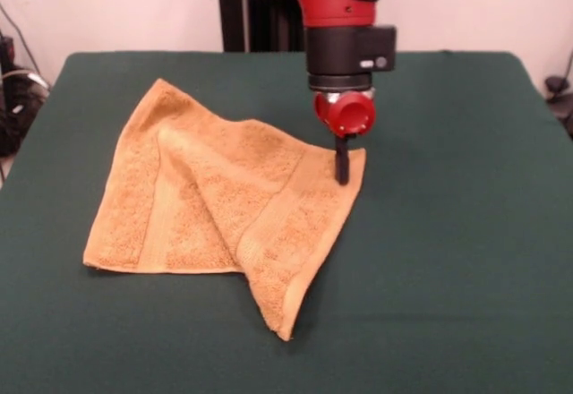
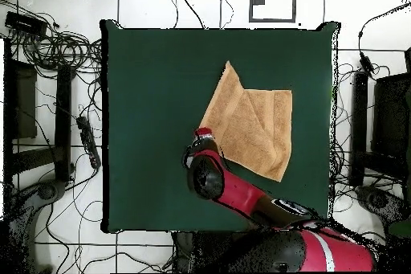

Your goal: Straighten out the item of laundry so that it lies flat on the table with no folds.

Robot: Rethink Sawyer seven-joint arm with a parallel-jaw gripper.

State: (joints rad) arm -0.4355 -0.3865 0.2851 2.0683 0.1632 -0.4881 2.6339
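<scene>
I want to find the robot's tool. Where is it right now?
In the front view the tool points down at the towel's far right corner, right of the table's middle. The overhead view hides it under the arm.

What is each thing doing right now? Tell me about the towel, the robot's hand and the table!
Orange-tan terry hand towel: folded over itself, not flat, one corner pointing toward the near table edge.
Black gripper with red mount: down at the towel's right corner; whether it grips cannot be told.
Red and black robot arm: reaching over the table to the towel's edge.
Dark green cloth-topped table: towel lying on it near the middle.
</scene>
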